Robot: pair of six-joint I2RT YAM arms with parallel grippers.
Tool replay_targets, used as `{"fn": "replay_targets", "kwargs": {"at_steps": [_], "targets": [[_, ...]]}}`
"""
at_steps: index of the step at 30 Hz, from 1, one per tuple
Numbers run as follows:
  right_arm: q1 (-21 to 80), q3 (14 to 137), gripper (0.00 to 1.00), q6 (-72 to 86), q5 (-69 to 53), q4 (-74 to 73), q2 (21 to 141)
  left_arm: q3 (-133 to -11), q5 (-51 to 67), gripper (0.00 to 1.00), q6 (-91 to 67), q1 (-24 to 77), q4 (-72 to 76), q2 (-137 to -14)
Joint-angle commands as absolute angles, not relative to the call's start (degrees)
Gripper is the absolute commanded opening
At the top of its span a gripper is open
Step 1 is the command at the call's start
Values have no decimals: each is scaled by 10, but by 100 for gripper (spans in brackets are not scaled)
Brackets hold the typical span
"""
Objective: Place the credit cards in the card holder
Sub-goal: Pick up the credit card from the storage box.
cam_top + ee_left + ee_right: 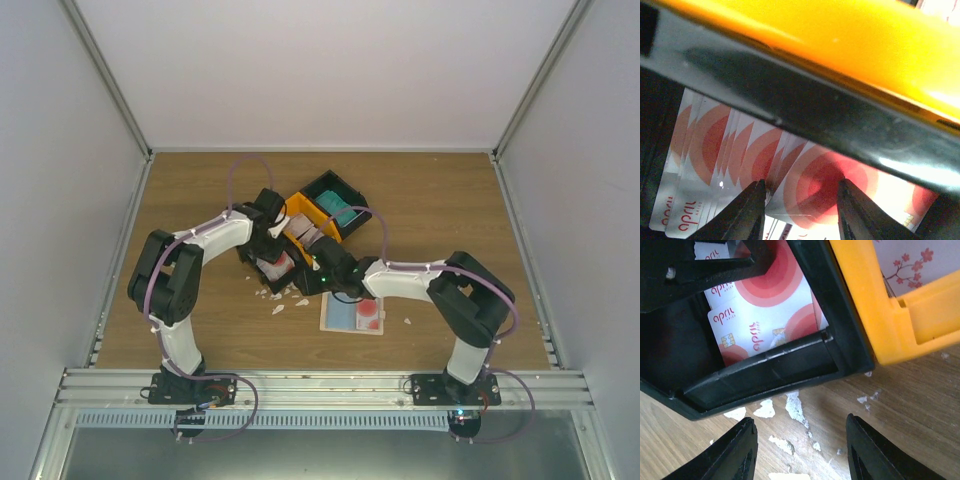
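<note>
Several white credit cards with red circles (715, 145) stand fanned in the near black bin (268, 270); they also show in the right wrist view (765, 305). My left gripper (801, 202) is open and reaches down into that bin, its fingertips (754, 207) either side of one card's face. Teal cards (341, 212) lie in the far black bin. My right gripper (800, 450) is open and empty over bare wood just outside the near bin's wall (765, 370). The card holder (352, 313) lies flat near the right arm, with a teal and a red patch showing on it.
The black bins join an orange middle bin (305, 222), whose wall fills the top of the left wrist view (850, 45). A white flowered card (910, 265) lies in the orange bin. Small white scraps (795, 407) litter the wood by the bin. Grey walls enclose the table.
</note>
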State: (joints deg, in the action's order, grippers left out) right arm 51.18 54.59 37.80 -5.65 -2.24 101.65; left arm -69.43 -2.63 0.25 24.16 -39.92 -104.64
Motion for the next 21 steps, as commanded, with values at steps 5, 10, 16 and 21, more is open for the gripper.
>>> {"fn": "replay_targets", "kwargs": {"at_steps": [5,10,16,21], "targets": [[518,581,50,366,-52,-21,1050,-684,35,33,-25,238,-416,-1039],[517,591,49,366,-50,-27,1063,-679,66,30,-42,242,-414,-1020],[518,605,49,366,-45,-35,1080,-665,89,28,-56,250,-405,-994],[518,607,49,372,-43,-36,1081,-661,119,27,-64,253,-403,-968]]}}
